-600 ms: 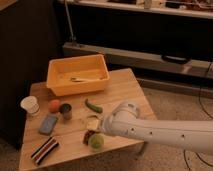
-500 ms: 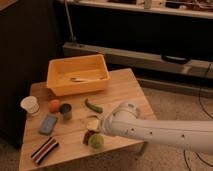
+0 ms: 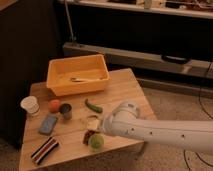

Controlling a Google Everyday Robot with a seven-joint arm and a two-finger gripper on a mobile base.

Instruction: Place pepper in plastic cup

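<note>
The pepper lies on the worktop, just beyond our end effector, its long axis running diagonally. The plastic cup sits on the near side. The end effector is spread.

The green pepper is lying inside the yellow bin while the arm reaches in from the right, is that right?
Not quite. The camera view shows the pepper lying on the table, in front of the yellow bin, not inside it. The arm does reach in from the right, its gripper low over the table between the pepper and the plastic cup.
</note>
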